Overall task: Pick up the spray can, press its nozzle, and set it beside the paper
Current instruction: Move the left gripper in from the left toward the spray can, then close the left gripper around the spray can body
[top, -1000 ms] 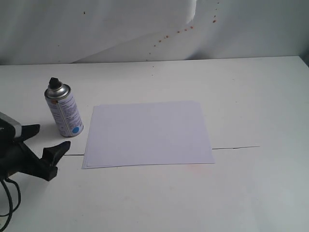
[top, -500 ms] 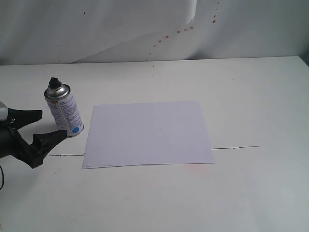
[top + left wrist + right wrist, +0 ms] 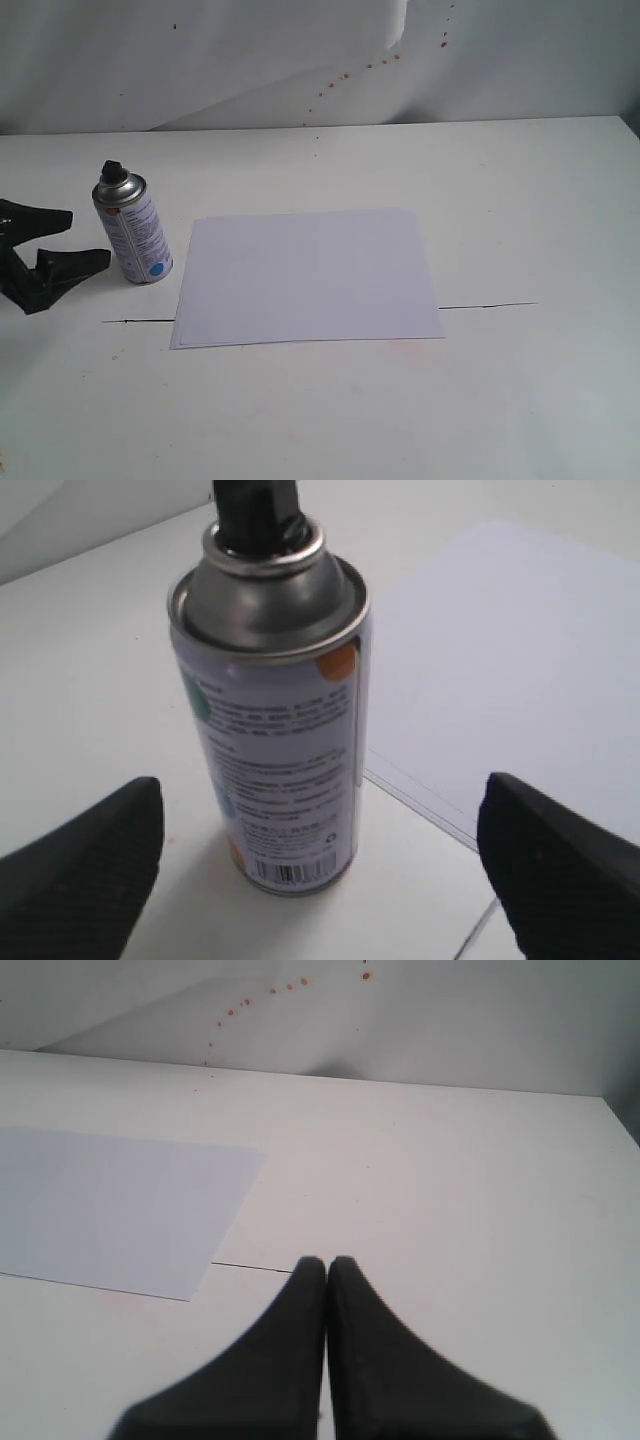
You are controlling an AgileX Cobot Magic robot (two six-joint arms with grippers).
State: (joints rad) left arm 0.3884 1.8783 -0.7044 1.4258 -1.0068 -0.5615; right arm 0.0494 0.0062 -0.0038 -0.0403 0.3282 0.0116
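Silver metal forms the spray can [image 3: 133,228], a small upright cylinder with a domed top, a white printed label, an orange patch near the shoulder and a round blue dot near its base. A black plastic nozzle [image 3: 113,170], much narrower than the can, caps the dome. What is inside the can cannot be seen. It stands on the matte white table [image 3: 520,190], just beside the left edge of the paper [image 3: 305,277], with a thin strip of table between them. The paper is a large plain white rectangle lying flat, and a thin dark line [image 3: 490,304] runs across the table under it.

The left claw [image 3: 88,237] sits low, just left of the can, spread wide and holding nothing. Its black wedge-shaped fingers [image 3: 90,870] look finely pebbled. In the left wrist view they stand either side of the can, and neither touches it.

The right claw [image 3: 327,1265] has its smooth black fingers pressed together with nothing between them, over bare table well away from the paper
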